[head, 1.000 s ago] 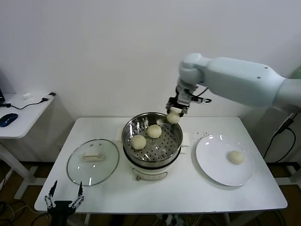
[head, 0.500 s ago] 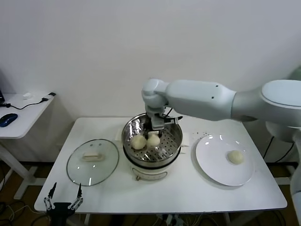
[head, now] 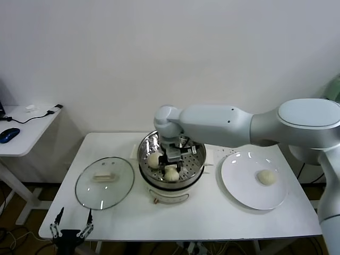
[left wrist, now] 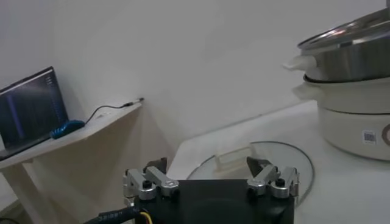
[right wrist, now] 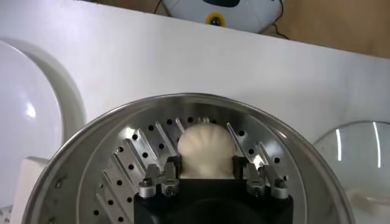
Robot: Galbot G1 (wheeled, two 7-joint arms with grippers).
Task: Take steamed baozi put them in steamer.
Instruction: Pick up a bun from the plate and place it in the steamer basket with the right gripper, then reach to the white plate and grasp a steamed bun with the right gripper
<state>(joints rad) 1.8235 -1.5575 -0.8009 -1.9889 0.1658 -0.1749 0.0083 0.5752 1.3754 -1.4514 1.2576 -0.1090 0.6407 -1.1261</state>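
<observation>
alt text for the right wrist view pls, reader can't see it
The right gripper reaches down into the steel steamer, its fingers on either side of a cream-white baozi resting on the perforated tray. Around the steamer is white table, with the edge of a white plate on one side and part of a glass lid on the other.

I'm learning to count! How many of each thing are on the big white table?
baozi in sight: 3
steamer: 1
plate: 1
glass lid: 1
Total: 6
</observation>
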